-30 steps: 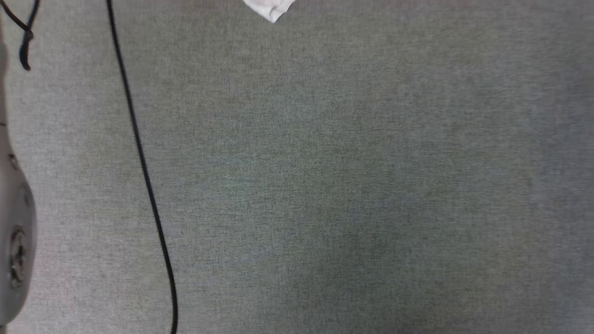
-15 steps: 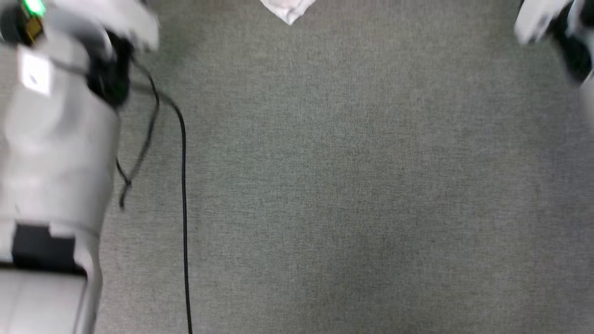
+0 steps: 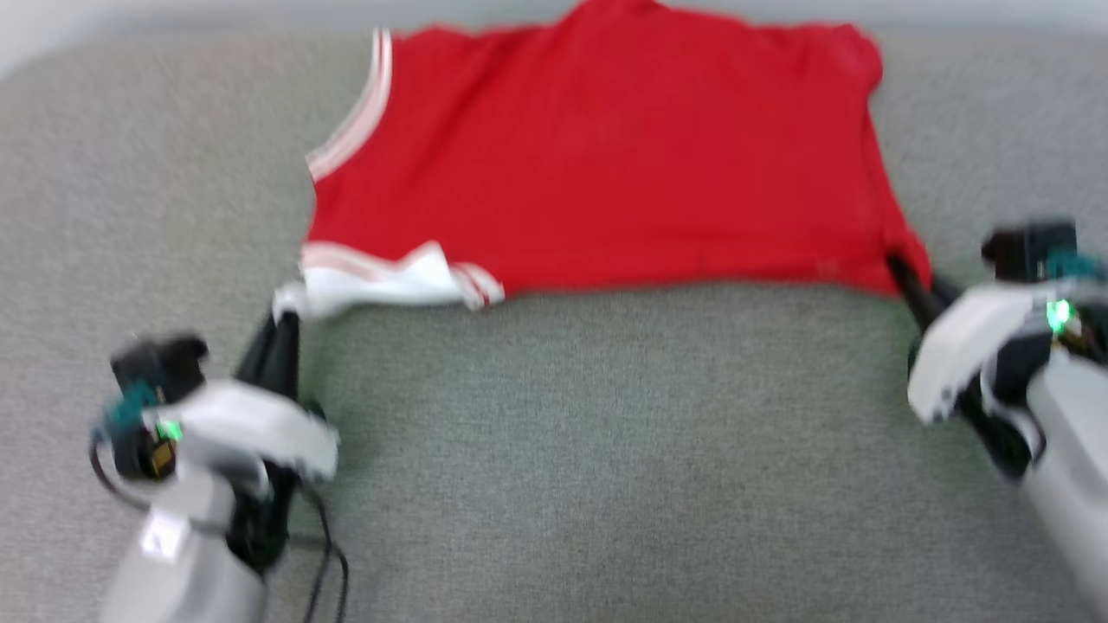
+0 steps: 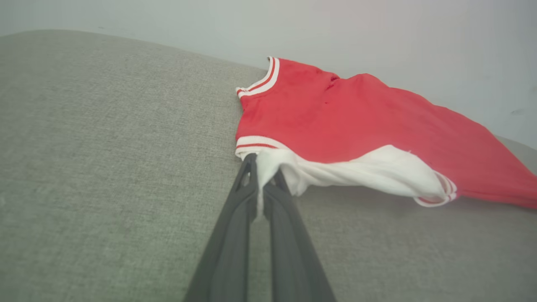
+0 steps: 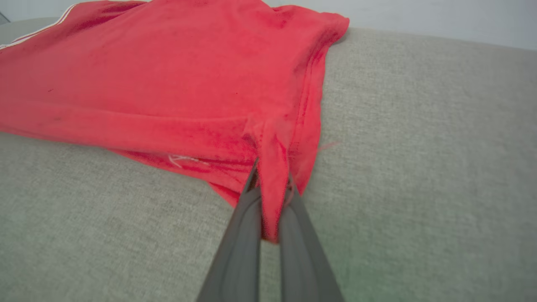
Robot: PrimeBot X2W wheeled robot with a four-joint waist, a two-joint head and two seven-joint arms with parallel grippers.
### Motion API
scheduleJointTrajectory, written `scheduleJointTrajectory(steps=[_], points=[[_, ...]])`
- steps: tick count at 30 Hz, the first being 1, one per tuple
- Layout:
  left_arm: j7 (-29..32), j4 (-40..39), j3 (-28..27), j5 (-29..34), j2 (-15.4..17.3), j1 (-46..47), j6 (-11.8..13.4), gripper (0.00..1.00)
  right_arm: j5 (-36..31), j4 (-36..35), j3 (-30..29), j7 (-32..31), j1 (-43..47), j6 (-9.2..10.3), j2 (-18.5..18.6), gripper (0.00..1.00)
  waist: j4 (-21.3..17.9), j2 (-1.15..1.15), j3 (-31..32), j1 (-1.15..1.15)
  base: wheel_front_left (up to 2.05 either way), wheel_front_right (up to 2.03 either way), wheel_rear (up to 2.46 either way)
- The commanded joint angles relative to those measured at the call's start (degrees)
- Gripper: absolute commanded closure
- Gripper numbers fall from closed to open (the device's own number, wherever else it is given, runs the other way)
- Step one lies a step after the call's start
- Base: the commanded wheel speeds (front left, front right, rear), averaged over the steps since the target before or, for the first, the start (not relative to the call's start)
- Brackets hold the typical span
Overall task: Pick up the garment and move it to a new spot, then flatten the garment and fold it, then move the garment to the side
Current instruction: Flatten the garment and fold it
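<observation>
The garment (image 3: 606, 164) lies spread across the upper centre of the head view on a grey woven surface (image 3: 606, 450), its far edge close to the pale wall (image 4: 377, 33). The red body lies mostly flat. A white sleeve (image 3: 381, 281) is bunched at the garment's lower left corner, and a striped trim band (image 3: 355, 121) runs along its upper left edge.

Left pincer (image 3: 284, 313): closed on the white sleeve fabric at the garment's lower left corner. In the left wrist view the two dark fingers (image 4: 235, 235) meet at the tips, with a fold of white cloth pinched between them. The left pincer (image 4: 262, 174) points up the frame, low over the surface. The left forearm (image 3: 182, 562) rises from the lower left of the head view, its wrist housing tilted toward the garment.

Right pincer (image 3: 902, 270): closed on the red hem at the garment's lower right corner. In the right wrist view a strip of red fabric hangs between the fingertips of the right pincer (image 5: 272, 184). The right forearm (image 3: 1069, 450) enters from the lower right edge and angles up and left.

A black cable (image 3: 325, 562) trails beside the left forearm
</observation>
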State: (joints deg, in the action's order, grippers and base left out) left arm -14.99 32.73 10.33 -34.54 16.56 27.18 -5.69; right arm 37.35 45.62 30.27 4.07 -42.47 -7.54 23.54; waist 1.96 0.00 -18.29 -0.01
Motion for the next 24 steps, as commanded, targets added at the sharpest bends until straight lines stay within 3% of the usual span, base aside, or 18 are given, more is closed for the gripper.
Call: scheduleJointTrajectory(steps=[1,7,14,21,24], points=[[-0.22,-2.69,-0.55,-0.45,-0.24,-5.09,1.29,1.0,0.98,-1.93,-0.11,0.24,4.76,0.1,1.4,1.0,0.05,0.0,5.61,0.01,0.0,0.0,0.0],[4.79,-15.84,-1.45,-2.3,0.52,-21.75,6.78,1.0,1.91,-9.48,-4.6,-1.3,20.12,0.11,4.64,1.0,0.86,0.0,11.27,0.01,0.0,0.0,0.0],[11.08,-27.28,-2.88,-4.37,1.77,-33.86,12.08,1.0,-1.18,-17.69,-11.6,-5.35,33.5,0.13,3.7,1.0,1.34,0.0,15.0,0.01,0.0,0.0,0.0],[18.34,-38.53,-3.72,-5.19,4.27,-42.91,17.17,1.0,-7.76,-31.05,-22.55,-14.19,48.37,0.12,-1.53,1.0,1.68,0.0,18.18,0.01,0.0,0.0,0.0],[20.62,-42.09,-3.31,-5.01,5.18,-43.36,17.96,1.0,-10.79,-37.68,-26.52,-18.65,52.05,0.12,-4.43,1.0,1.39,0.0,18.4,0.01,0.0,0.0,0.0]])
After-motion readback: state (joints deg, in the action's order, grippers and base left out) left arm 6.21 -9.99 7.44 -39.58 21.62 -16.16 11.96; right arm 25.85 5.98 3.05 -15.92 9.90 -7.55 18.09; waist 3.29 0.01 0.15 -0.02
